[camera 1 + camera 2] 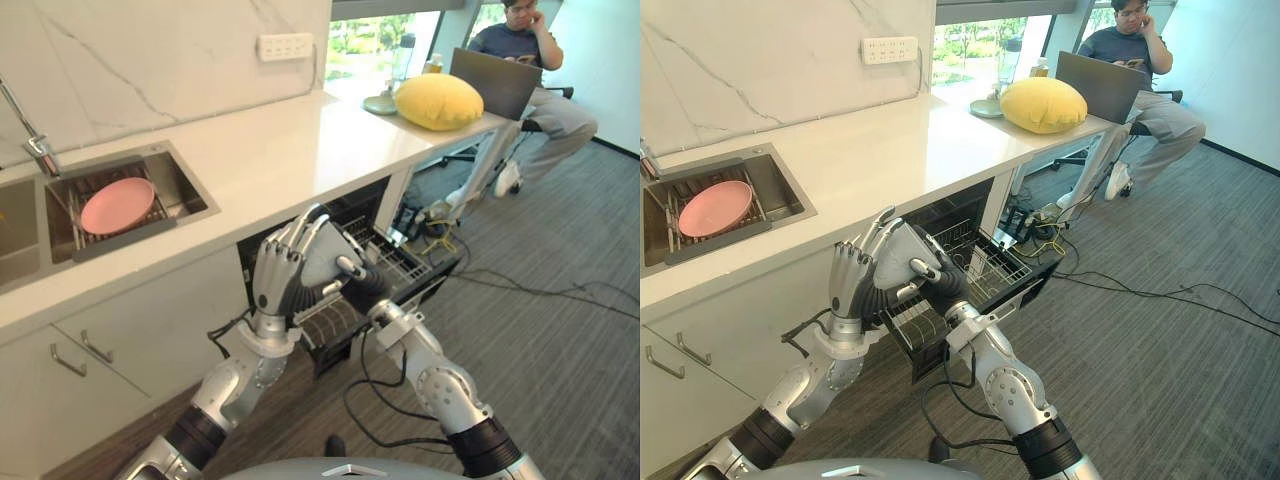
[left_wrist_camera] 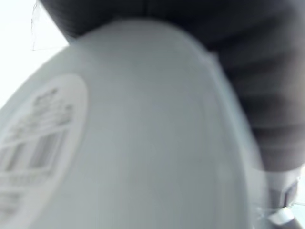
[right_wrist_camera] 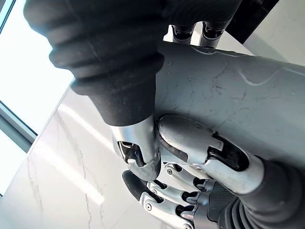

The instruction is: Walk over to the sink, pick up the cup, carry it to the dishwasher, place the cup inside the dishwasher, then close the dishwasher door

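Observation:
The pale grey cup (image 1: 322,252) is held up between both hands, just in front of the open dishwasher (image 1: 400,262). My right hand (image 1: 362,283) is shut on it from the far side, with its thumb (image 3: 139,151) curled against the cup's wall (image 3: 238,95). My left hand (image 1: 278,268) stands upright on the near side, its fingers curled around the cup. The cup's base with a printed label (image 2: 43,124) shows very close in the left wrist view. The dishwasher's wire rack (image 1: 985,262) is pulled out under the counter's edge.
The sink (image 1: 195,195) holds a pink plate (image 1: 117,205) on a rack, with a faucet (image 1: 35,145) behind it. A yellow cushion (image 1: 438,100) lies at the counter's far end. A person (image 1: 520,45) sits there with a laptop (image 1: 495,80). Cables cross the carpet (image 1: 540,290).

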{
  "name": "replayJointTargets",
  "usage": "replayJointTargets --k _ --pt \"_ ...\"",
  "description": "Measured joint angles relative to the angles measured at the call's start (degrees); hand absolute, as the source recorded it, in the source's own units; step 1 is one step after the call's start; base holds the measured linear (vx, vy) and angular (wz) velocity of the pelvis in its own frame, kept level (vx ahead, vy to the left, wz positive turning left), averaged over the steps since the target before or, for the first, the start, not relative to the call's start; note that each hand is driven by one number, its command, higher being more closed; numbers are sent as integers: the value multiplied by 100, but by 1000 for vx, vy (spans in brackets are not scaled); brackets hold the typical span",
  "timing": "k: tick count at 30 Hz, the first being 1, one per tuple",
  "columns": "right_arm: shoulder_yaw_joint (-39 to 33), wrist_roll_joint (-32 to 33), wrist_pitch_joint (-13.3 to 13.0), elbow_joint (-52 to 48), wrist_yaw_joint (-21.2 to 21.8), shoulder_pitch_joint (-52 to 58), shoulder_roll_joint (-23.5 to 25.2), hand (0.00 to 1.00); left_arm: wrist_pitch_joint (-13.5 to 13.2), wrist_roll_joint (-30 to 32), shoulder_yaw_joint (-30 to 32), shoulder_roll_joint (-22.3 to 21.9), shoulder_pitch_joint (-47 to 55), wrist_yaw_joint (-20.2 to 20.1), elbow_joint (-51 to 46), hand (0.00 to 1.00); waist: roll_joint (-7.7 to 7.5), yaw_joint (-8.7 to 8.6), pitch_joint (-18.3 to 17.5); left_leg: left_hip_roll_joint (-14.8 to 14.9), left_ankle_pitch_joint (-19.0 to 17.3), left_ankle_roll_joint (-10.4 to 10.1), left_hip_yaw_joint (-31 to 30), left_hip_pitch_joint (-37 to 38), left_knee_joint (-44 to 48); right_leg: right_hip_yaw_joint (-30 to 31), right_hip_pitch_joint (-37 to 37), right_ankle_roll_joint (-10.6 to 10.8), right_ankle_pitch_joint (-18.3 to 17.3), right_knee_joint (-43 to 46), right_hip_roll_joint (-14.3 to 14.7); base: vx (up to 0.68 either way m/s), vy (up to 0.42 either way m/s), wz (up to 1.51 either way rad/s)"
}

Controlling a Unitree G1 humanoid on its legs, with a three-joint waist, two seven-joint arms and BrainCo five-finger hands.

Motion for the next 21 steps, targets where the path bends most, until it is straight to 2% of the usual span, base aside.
replayJointTargets --k 2,3,7,12,21 --pt "18 -3 -63 0 -1 0 7 100 0 -1 -3 0 0 23 0 100 3 1 -14 0 1 -2 3 4 -3 4 1 -1 1 0 2 0 0 0" --pt "25 -5 -77 0 -6 0 10 100 0 -2 -3 0 0 24 0 0 2 2 -23 1 2 -3 5 6 -8 7 1 -1 1 0 4 0 0 0" --pt "13 -9 -239 -4 -73 0 76 100 -6 -6 -159 3 2 20 1 0 2 24 -27 3 2 -4 15 7 -23 20 1 -1 1 0 7 0 0 0" --pt "-20 -6 -344 -6 -180 -6 363 100 -274 -57 -529 -16 64 -31 4 0 5 35 -40 10 7 -11 35 20 -36 36 0 2 -2 0 17 0 0 -1" --pt "-30 -7 -351 -5 -384 9 505 100 -361 -126 -424 -70 72 -131 41 0 1 87 -44 6 41 -10 112 83 -118 89 0 9 -34 1 18 -2 3 -4"
